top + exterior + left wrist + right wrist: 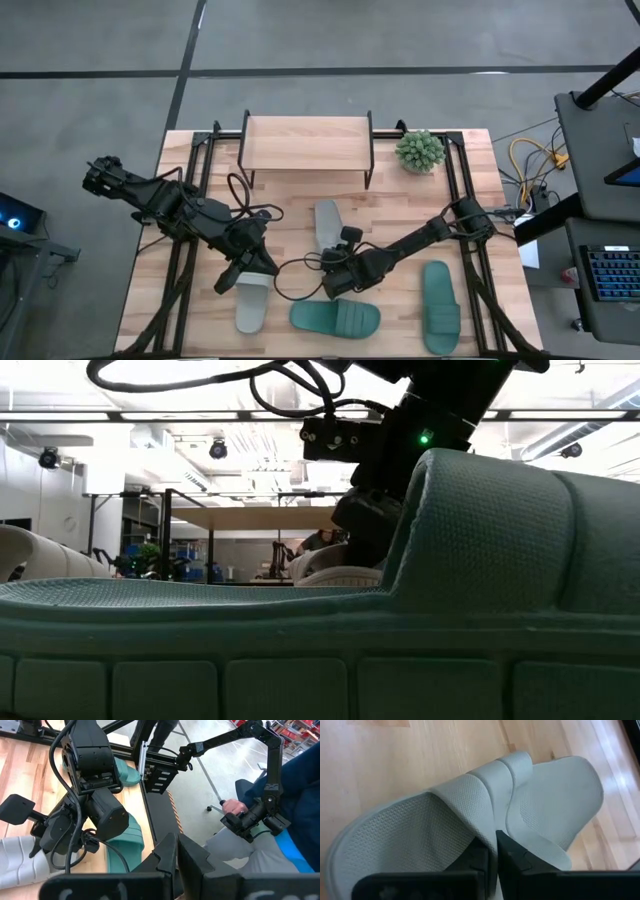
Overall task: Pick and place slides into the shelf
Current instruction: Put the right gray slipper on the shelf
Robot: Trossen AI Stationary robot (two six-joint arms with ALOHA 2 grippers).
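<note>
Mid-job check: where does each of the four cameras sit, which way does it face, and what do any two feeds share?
High: overhead, looking down on the shelf, four slides and both arms.
Low: at tabletop height, behind a teal slide, an arm above.
Left wrist: past the shut left gripper toward the right arm and a seated person.
Right wrist: right gripper shut on the pale slide.
Shared: that pale slide also shows overhead.

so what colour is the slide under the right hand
Pale grey-white foam slide, clearest in the right wrist view.
</note>
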